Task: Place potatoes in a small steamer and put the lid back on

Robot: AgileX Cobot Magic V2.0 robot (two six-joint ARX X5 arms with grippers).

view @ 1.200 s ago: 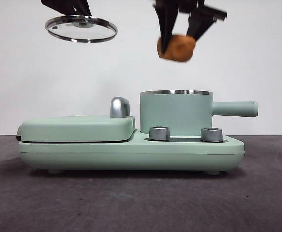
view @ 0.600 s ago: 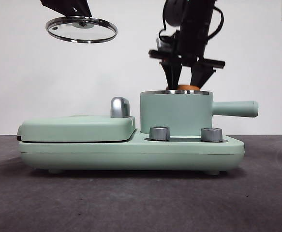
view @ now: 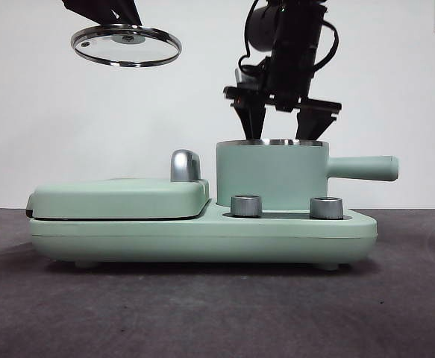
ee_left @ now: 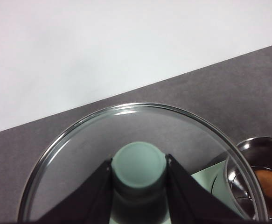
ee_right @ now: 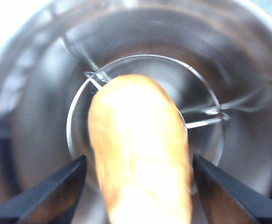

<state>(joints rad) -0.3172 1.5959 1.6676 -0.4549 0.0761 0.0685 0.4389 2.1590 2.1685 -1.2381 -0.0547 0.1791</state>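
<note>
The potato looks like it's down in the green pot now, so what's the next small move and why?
Probably lift the right tool straight up out of the small steamer. Its jaws stand open on either side of the potato, no longer touching it, and it lies inside the steel bowl. Clearing the rim makes room for the left tool, which holds the lid by its knob, high and off to the side.

No writing to read anywhere here: no label, brand, number or sign shows in any of the views.
</note>
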